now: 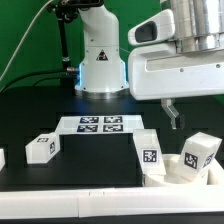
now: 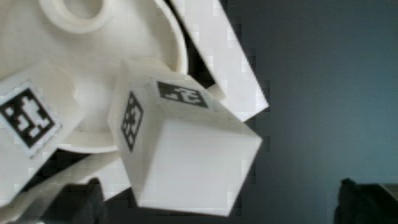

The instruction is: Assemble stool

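Right now the pincer (image 1: 171, 114) hangs with its jaws spread wide and nothing between them. In the wrist view its dark fingertips (image 2: 79, 203) show far apart.

Closest below it, a little off its centre line and touching neither finger, is a leg (image 1: 198, 151). It is a chunky white block with square tags on two faces, resting on the round seat (image 1: 178, 173). Whether it sits square in a socket I cannot tell. The step in hand looks like taking hold of this leg to work it into the seat.

To do that well, the pincer should first shift so the block lies midway between the fingers. In the wrist view the block looks turned askew to the line between them, so a twist of the wrist before closing seems wise. That way the pads meet two flat, opposite faces rather than a corner. The descent should be straight and the squeeze gentle, or the leg may tip out of place.

Inside the seat's rim, on one finger's side, stands a second leg (image 1: 150, 156). It is close enough that a wide finger could knock it on the way down.

Well beyond both lie the marker board (image 1: 100, 124) and a third leg (image 1: 42, 147), clear of this move.
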You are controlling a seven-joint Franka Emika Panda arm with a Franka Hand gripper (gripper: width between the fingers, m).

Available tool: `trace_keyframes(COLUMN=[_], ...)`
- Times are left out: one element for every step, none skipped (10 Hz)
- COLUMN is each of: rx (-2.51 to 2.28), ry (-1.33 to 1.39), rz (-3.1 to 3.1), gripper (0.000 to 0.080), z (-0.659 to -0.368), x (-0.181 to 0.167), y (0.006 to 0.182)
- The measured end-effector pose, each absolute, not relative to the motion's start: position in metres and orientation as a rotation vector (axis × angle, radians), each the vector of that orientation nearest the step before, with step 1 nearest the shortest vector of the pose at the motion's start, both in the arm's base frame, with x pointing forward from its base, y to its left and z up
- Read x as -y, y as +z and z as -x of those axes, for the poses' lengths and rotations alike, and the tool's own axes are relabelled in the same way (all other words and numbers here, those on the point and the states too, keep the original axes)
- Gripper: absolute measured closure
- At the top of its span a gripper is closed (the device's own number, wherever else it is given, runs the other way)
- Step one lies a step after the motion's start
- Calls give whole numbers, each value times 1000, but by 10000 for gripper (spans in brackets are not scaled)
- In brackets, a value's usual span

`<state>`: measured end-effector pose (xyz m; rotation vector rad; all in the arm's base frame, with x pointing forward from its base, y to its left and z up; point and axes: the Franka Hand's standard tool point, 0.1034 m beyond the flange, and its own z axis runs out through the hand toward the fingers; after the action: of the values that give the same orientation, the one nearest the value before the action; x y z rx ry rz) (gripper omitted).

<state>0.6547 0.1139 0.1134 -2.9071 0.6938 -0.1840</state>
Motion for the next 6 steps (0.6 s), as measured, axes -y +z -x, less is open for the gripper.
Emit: trace_keyframes(rx=[-604, -518, -421, -189, -148, -73], ry=[-192, -199, -203, -201, -192, -189], rz=[2936, 2962, 2982, 3010, 3006, 3006], gripper=[151, 151, 151, 151, 151, 151], z=[-655, -655, -655, -654, -653, -652], x=[-113, -111, -109, -104, -105, -109], y=[113, 113, 112, 107, 104, 103])
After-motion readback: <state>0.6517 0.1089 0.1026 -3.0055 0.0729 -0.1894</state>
